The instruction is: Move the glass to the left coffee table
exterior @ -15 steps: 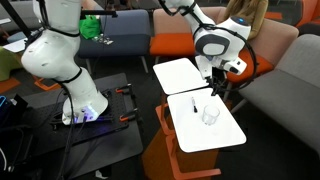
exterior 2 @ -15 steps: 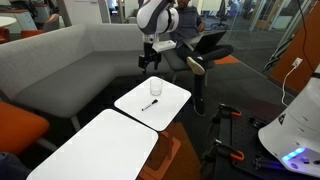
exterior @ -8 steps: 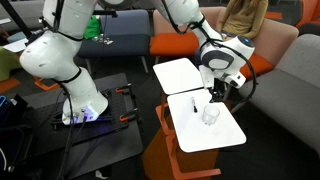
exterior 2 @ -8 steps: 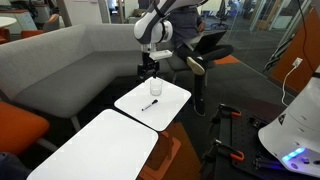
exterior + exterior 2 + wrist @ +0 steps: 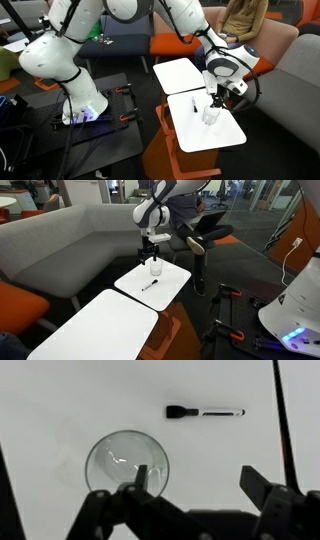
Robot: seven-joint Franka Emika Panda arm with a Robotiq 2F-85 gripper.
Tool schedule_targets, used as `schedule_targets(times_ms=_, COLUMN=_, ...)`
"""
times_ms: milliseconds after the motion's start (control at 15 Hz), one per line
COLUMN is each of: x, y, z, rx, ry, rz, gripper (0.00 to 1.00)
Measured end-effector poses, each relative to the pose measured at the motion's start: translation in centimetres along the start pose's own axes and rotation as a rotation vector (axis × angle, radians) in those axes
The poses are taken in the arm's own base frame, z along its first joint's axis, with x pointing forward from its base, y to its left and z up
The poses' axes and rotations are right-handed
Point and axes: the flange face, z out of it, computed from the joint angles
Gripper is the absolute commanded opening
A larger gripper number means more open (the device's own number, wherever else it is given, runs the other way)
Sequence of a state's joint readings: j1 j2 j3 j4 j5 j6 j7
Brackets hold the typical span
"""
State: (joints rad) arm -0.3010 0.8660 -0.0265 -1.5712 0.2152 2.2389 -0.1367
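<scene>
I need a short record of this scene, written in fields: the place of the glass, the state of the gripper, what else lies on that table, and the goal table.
glass: upright on the white table, not lifted
gripper: open, low over the glass, not closed on it
marker: lying flat on the same table, apart from the glass
left coffee table: white top, next to the first table; glass not yet on it
</scene>
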Motion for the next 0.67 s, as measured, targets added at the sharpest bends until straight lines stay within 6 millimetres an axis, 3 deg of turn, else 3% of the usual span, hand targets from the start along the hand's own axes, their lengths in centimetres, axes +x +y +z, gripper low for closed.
schedule_targets(times_ms=67, x=0.2, y=0.3, z=0.3, rx=0.002, ry=-0.006, rz=0.003, gripper=0.96)
schedule_targets(times_ms=133, x=0.5, y=0.6, z=0.6, rx=0.003, ry=-0.012, rz=0.006, gripper=0.87)
schedule_targets(times_ms=200, x=0.7, y=0.8, z=1.0, rx=0.005, ry=-0.019, rz=0.009, gripper=0.71)
schedule_targets(times_ms=667, x=1.7, y=1.6, z=2.7, rx=0.013, ry=-0.050, rz=0.016, gripper=0.18)
